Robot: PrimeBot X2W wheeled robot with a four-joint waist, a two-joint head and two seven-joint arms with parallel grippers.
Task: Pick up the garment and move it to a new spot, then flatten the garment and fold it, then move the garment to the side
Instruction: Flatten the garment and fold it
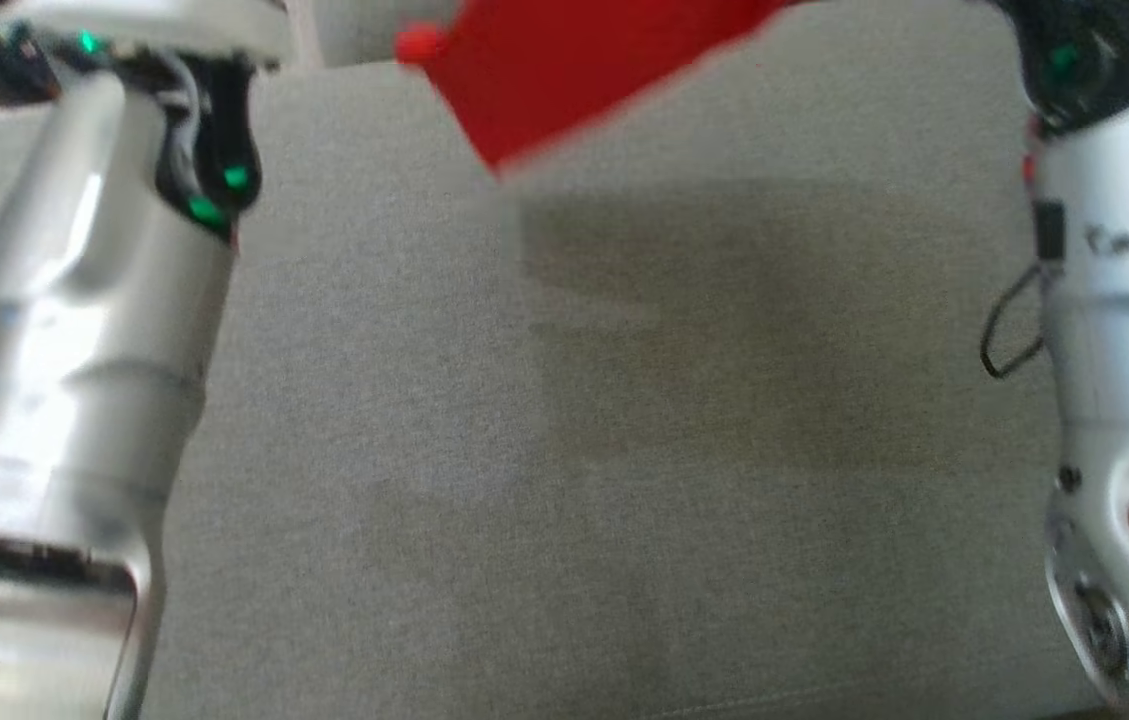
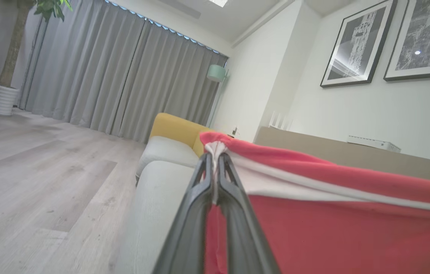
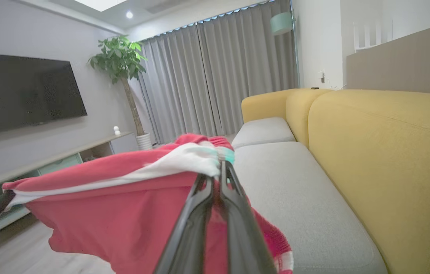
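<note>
The garment (image 1: 564, 70) is red with a white band and hangs in the air, stretched between both grippers above the grey sofa seat (image 1: 564, 450). In the left wrist view my left gripper (image 2: 215, 156) is shut on a bunched corner of the garment (image 2: 333, 228), white band at the fingertips. My right gripper (image 3: 220, 167) is shut on the opposite corner of the garment (image 3: 123, 198), which sags below it. The head view is blurred; it shows my left forearm (image 1: 94, 330) at the left and my right forearm (image 1: 1114, 300) at the right, with the cloth's lower edge at the top.
The sofa has a yellow backrest (image 3: 382, 152) and grey seat cushions (image 3: 298, 198). A TV (image 3: 24, 91) hangs above a low console (image 3: 47, 163), with a potted plant (image 3: 123, 64) and grey curtains (image 3: 218, 76) beyond. Wood floor (image 2: 39, 182) lies beside the sofa.
</note>
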